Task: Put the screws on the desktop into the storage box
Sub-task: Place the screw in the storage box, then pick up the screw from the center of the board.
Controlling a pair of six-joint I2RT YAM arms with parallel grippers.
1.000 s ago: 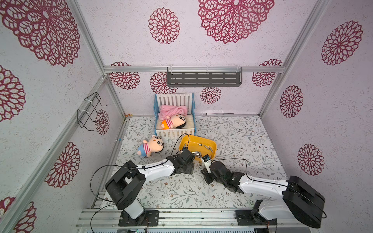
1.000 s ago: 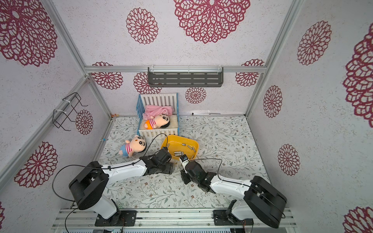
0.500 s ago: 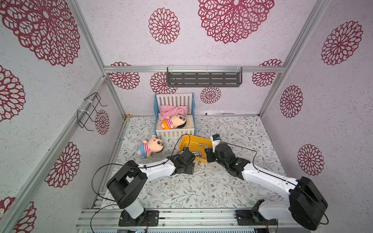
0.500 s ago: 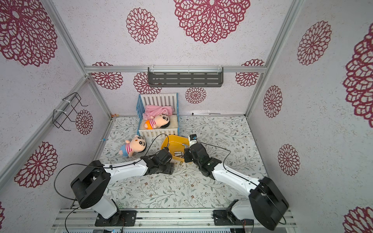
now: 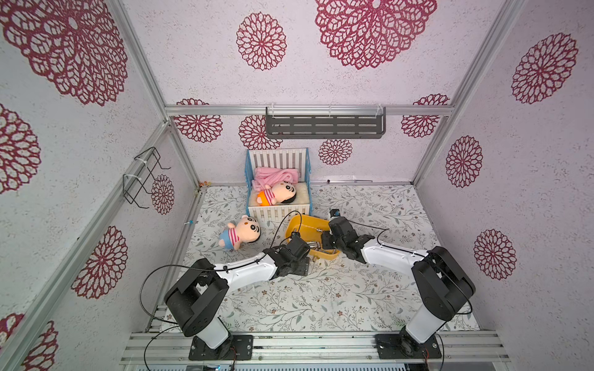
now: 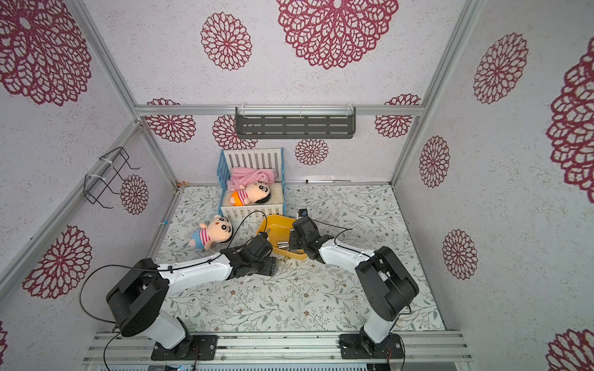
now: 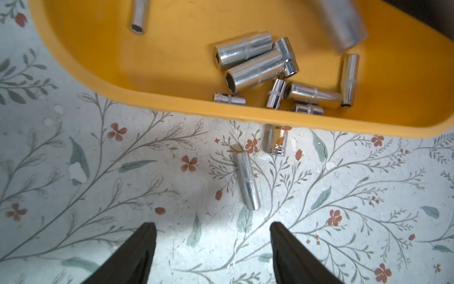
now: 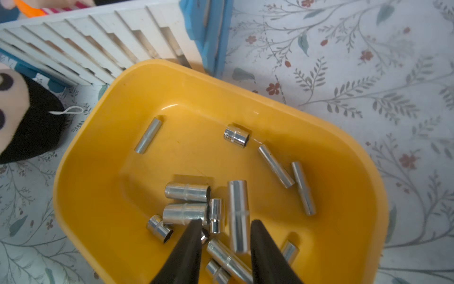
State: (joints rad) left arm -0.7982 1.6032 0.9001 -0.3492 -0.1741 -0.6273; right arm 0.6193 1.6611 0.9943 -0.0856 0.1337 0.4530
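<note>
My left gripper (image 7: 213,236) is wide open and empty, low over the tabletop (image 7: 118,196). The long screw (image 7: 247,180) lies just ahead, its axis running from my fingertips toward the storage box (image 7: 172,104), so I judge the jaws would close across it. A stubby screw (image 7: 277,140) sits beyond it, hard by the box wall, which looks tight. My right gripper (image 8: 226,222) hangs over the box with jaws parted, gripping nothing. My left is nearer.
</note>
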